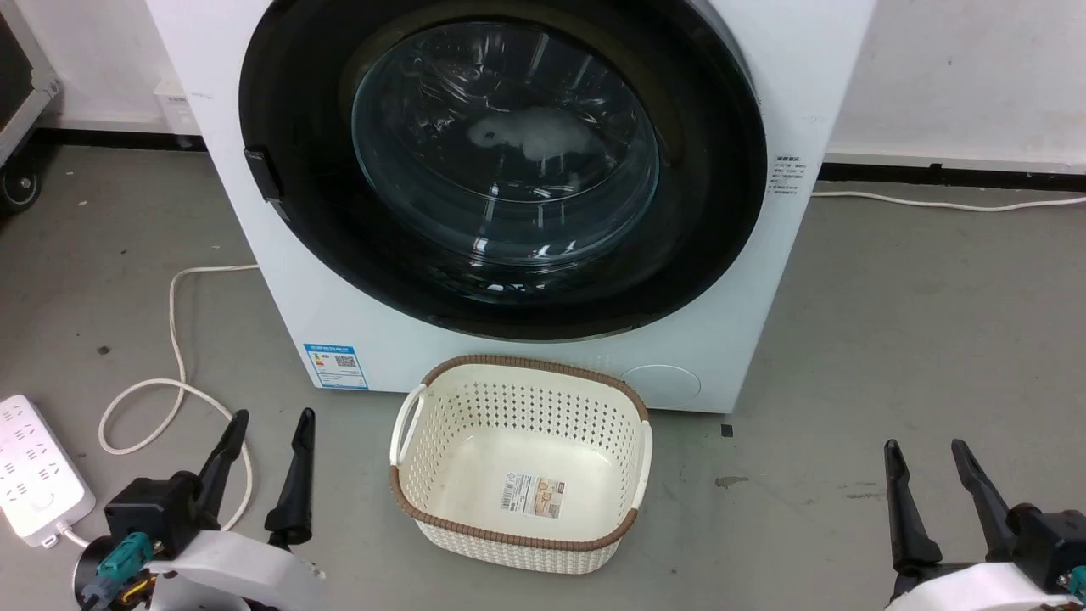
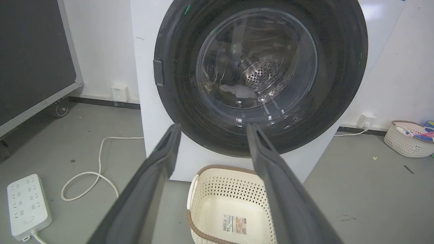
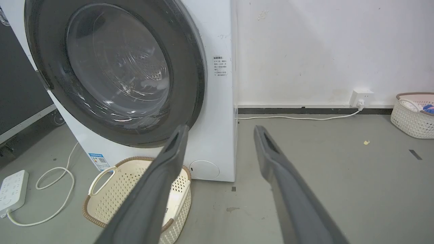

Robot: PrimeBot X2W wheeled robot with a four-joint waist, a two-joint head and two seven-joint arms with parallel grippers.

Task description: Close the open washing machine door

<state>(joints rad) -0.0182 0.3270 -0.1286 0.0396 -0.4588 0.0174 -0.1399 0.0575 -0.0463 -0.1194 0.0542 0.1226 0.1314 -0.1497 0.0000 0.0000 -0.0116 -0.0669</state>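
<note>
The washing machine door [image 1: 288, 153] [image 2: 176, 78] [image 3: 190, 67], round with a wide glossy black rim and a bulging glass centre, lies flat against the white front of the machine [image 1: 814, 76]. Something pale shows through the glass inside the drum. My left gripper [image 1: 269, 415] [image 2: 213, 130] stands open low at the left, well short of the machine, with nothing between its fingers. At the lower right my right gripper [image 1: 925, 445] [image 3: 220, 130] is open too, out over bare floor and holding nothing.
A cream perforated basket [image 1: 424, 407] [image 2: 200, 179] [image 3: 98, 176] with a brown rim sits on the grey floor right before the machine, between my arms. A white power strip [image 1: 34, 475] and its looping cord [image 1: 174, 339] lie at the left. Another basket [image 3: 407, 115] stands by the right wall.
</note>
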